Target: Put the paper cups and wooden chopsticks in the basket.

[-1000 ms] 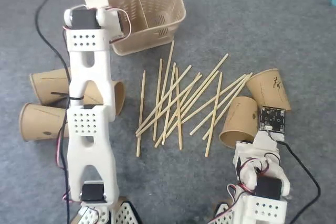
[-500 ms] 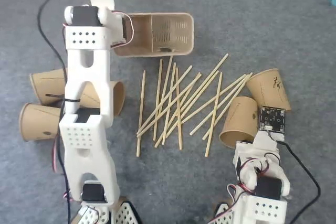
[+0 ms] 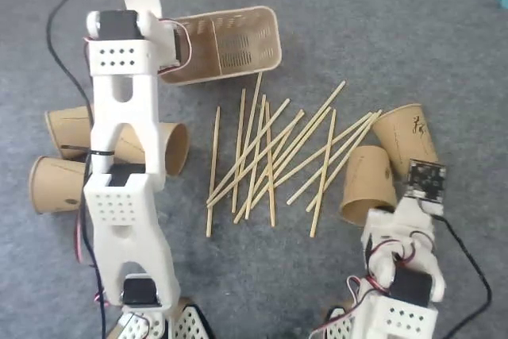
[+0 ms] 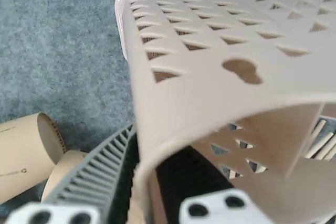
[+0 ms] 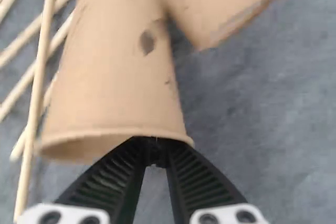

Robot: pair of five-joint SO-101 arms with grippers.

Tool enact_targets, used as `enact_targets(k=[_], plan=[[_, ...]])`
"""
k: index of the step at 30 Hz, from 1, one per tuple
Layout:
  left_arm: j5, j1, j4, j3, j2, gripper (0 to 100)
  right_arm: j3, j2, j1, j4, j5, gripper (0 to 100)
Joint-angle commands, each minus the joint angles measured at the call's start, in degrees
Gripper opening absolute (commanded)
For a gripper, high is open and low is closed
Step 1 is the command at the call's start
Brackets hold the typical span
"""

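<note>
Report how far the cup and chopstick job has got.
Done: nothing yet; the basket is tilted and looks empty. In hand: the left pincer grips the basket's wall, and the right pincer is shut and empty at the rim of one paper cup. Left: that cup, its neighbour, three cups across the table and the chopsticks spread between.
</note>
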Motion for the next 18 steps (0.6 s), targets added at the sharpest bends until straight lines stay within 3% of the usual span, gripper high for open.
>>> enact_targets(k=[1, 3, 9, 18], plan=[[1.0, -0.4, 1.6, -0.6, 1.3, 1, -5.4, 0.1, 1.3, -8.7, 9.6, 1.6], [1.6, -0.4, 1.6, -0.6, 2.4, 1, -9.4, 0.7, 0.0, -10.6, 13.5, 1.6], [3.7, -1.0, 0.2, -0.6, 3.8, 1, -23.6, 6.4, -7.9, -9.8, 13.6, 1.6], [3.7, -1.1, 0.0, -0.7, 3.8, 1, -52.7, 45.9, -17.9, -9.5, 4.7, 2.1]])
